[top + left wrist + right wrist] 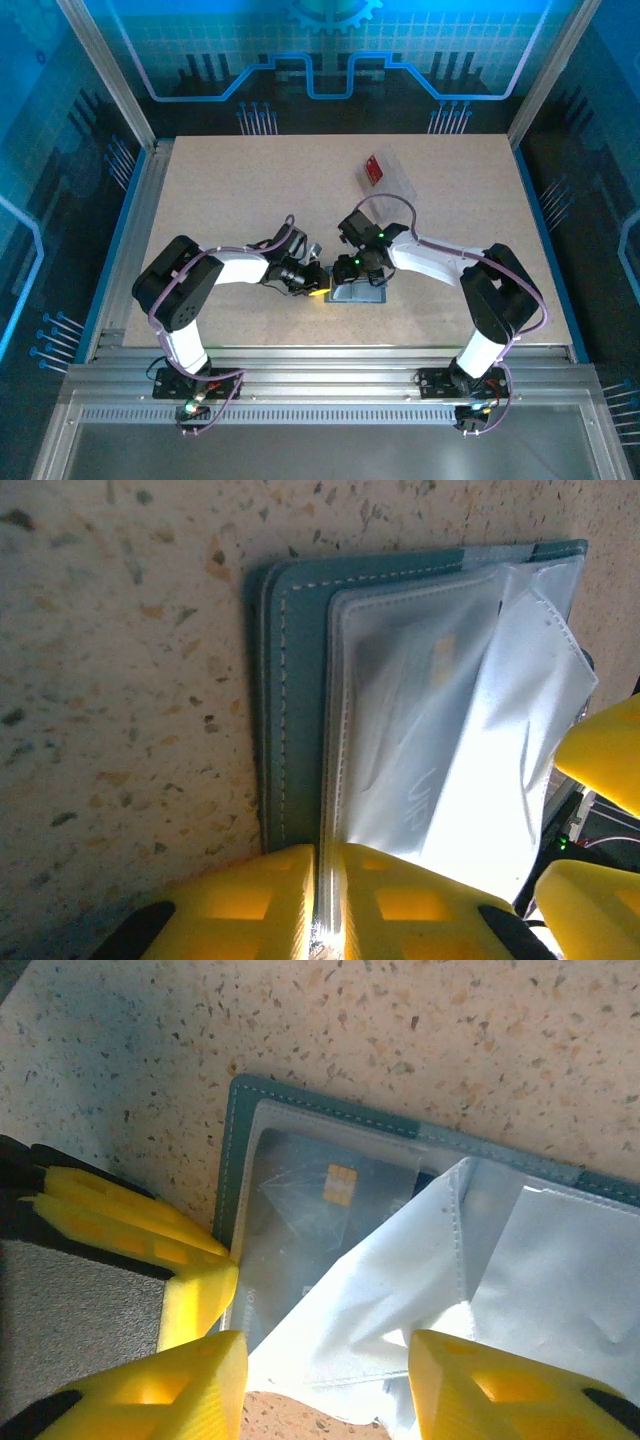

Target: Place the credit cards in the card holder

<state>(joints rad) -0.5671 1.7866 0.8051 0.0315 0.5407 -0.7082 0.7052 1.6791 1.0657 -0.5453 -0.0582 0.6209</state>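
Card holder [295,680] laid open on table [250,200], edge clamped by near-shut left pincer [322,900], likely as anchor. Right pincer [330,1365] half-open above sleeve [400,1290], nothing gripped. One card [320,1200] inside sleeve; red card [374,168] well beyond card holder.

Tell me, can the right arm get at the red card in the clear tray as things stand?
Probably yes. The right hand stands open over the card holder and looks empty. The red card lies uncovered in the clear tray beyond it, with bare table between.
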